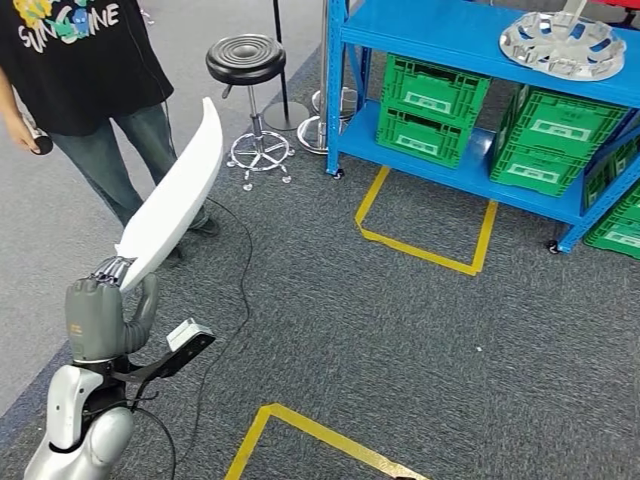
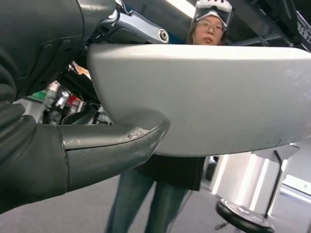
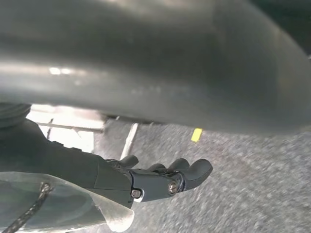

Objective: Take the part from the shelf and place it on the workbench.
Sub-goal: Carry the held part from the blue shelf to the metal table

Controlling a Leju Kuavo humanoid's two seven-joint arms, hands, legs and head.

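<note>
A long, curved white part (image 1: pixel 177 190) slants up and away from my left hand (image 1: pixel 106 312), which grips its lower end low on the left of the head view. In the left wrist view the thick grey thumb (image 2: pixel 110 145) presses under the white part (image 2: pixel 205 97), and the darker fingers lie over its top edge. My right hand (image 3: pixel 165 179) hangs above grey carpet with its dark fingers stretched out and nothing in them.
A person (image 1: pixel 83 70) in a black T-shirt and jeans stands close beyond the part. A black stool (image 1: pixel 245 58) is behind. The blue shelf (image 1: pixel 423 40) at right carries green crates (image 1: pixel 430 105) and a silver wheel cover (image 1: pixel 562 42). Yellow tape (image 1: pixel 423 250) marks the carpet.
</note>
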